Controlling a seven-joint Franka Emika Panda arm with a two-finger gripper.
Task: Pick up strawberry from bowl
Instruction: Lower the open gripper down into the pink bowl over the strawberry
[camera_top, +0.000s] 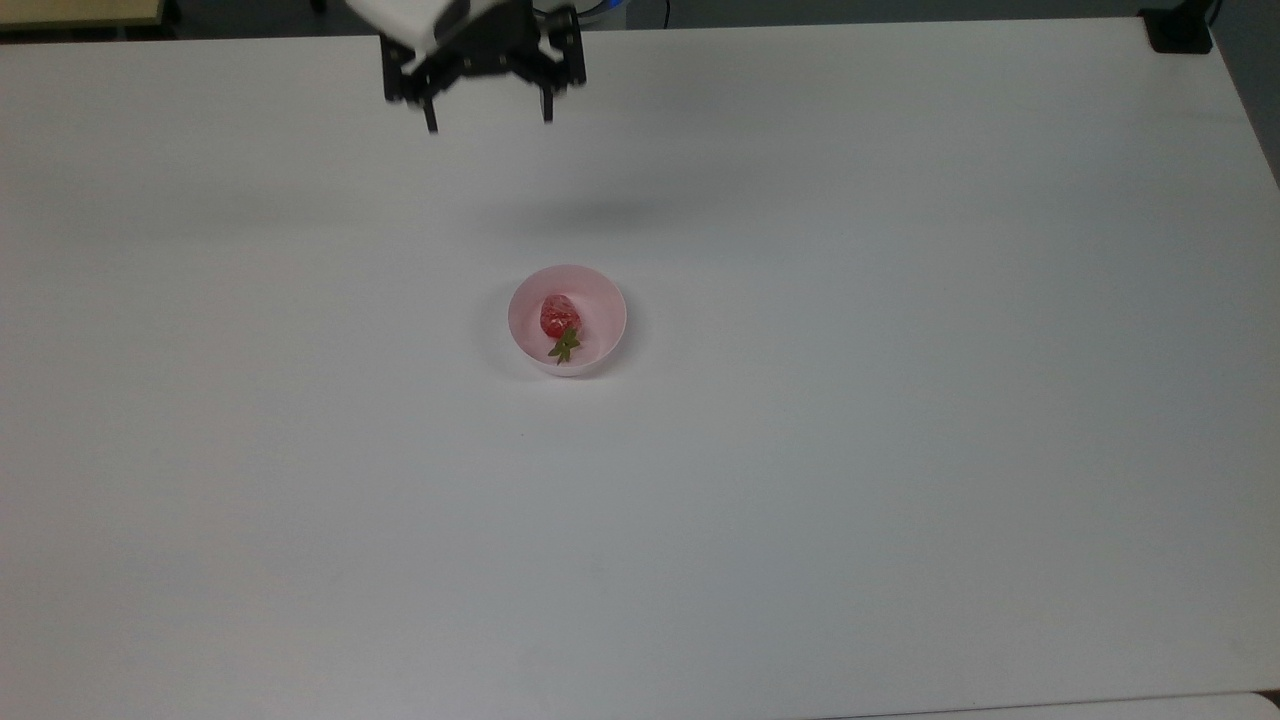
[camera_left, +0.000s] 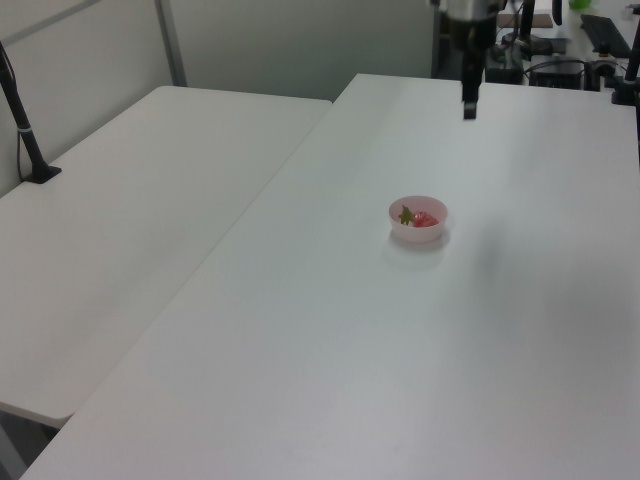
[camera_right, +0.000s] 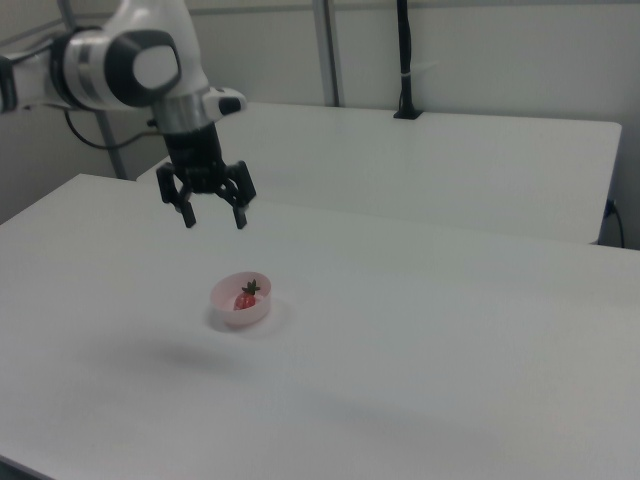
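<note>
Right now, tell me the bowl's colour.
The bowl is pale pink, plain inside; the top view shows it best.

Strawberry (camera_top: 560, 318) in bowl (camera_top: 600, 300), bowl on surface (camera_top: 900, 450) near the middle. Gripper (camera_top: 489, 124) above the surface, apart from the bowl: toward the top view's upper left, the right view's upper left, fingers (camera_right: 189, 217) spread and pointing down.
</note>
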